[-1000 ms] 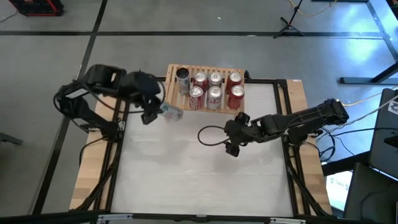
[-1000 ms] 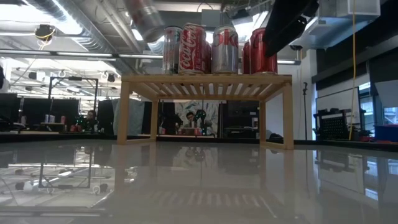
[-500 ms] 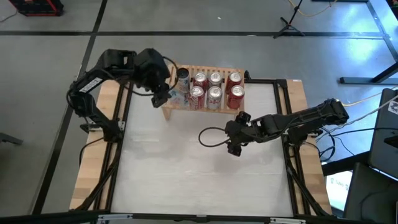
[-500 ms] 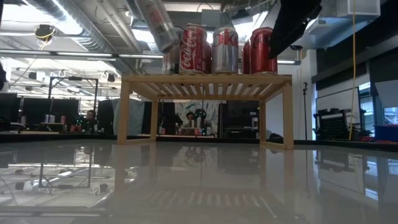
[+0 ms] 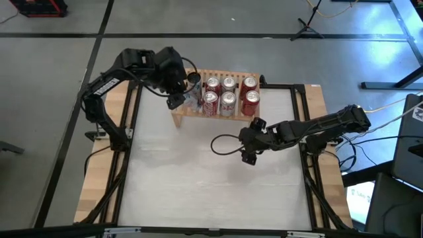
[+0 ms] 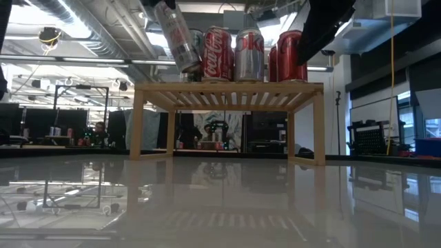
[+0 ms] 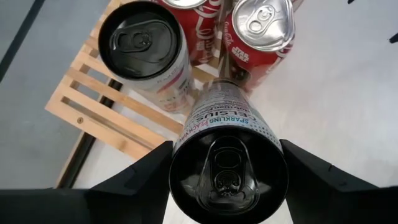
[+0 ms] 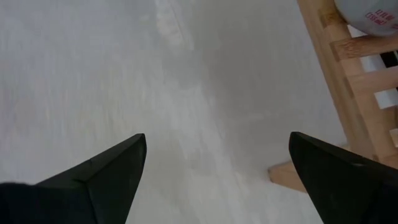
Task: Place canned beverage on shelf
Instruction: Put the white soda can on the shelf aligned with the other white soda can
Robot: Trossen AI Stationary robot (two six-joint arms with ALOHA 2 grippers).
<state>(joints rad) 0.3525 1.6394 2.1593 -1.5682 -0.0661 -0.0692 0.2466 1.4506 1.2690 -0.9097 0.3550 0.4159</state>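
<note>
I hold the silver can (image 6: 178,38) in the left pincer (image 7: 227,163), tilted above the shelf (image 5: 178,114) at upper centre, its free front-left slot directly below; the right pincer (image 5: 249,156) waits wide open over the tabletop (image 5: 198,192).

Light is bright and even from overhead ceiling fixtures (image 6: 65,27) far in the room. The glossy white table (image 6: 220,200) mirrors the shelf (image 6: 227,93) and the lamps, with soft glare. Shadows stay faint. In the right wrist view the table surface looks smeared and soft. The can (image 7: 227,149) top shows sharp.
</note>
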